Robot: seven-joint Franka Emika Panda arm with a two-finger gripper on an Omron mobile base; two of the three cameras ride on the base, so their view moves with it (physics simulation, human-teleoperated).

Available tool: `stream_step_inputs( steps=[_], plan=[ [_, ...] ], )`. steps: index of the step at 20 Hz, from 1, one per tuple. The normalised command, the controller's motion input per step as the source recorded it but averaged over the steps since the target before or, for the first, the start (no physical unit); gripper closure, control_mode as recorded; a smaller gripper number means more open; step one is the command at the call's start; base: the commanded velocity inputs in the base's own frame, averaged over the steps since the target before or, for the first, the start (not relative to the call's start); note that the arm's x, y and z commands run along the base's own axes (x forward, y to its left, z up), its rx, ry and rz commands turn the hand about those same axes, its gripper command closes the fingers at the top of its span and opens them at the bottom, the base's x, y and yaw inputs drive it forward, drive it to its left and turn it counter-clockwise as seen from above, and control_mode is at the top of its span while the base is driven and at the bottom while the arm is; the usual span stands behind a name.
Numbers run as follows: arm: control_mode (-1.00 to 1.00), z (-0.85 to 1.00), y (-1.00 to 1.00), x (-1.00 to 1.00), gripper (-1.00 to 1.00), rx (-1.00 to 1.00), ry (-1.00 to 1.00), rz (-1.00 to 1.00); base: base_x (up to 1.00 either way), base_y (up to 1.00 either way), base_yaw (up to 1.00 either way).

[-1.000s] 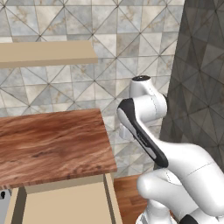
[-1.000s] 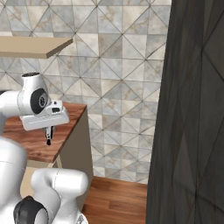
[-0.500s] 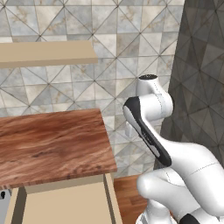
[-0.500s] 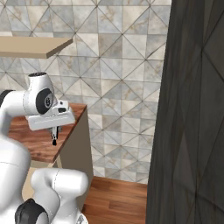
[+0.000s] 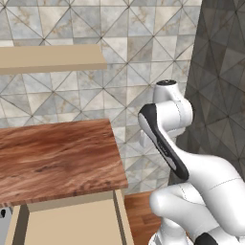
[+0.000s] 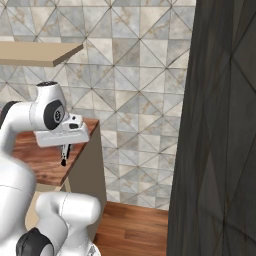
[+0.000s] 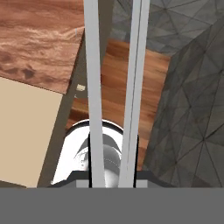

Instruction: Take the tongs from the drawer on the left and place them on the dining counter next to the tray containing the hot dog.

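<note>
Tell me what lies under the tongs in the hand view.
Under the tongs, clamped in the gripper: wood floor, the counter's corner and dark stone wall. Their two arms cover strips of it.

The tongs (image 7: 114,87) hang in the gripper (image 6: 64,155) beyond the counter's (image 5: 57,158) right end. A shelf (image 5: 50,58) sits on the wall behind

Even, soft rendered light; slightly grainy, no glare.

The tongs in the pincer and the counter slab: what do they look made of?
The tongs: seemingly metal, two slim, smooth, pale silver-grey strips, held by the pincer. The counter slab: reddish-brown wood, or a wood-look surface, judging by its streaked grain; the finish looks smooth.
</note>
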Motion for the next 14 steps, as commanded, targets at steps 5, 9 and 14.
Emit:
stream_step_inputs(
  steps=[5, 9, 14],
  plan=[
    [-1.0, 0.13, -0.21, 0.0, 1.0, 0.0, -0.01, -0.16, 0.0, 0.0, 0.0],
    [-1.0, 0.22, -0.18, 0.0, 1.0, 0.0, 0.0, -0.14, 0.0, 0.0, 0.0],
    [-1.0, 0.28, -0.03, 0.0, 1.0, 0.0, -0.01, -0.07, 0.0, 0.0, 0.0]
  ],
)
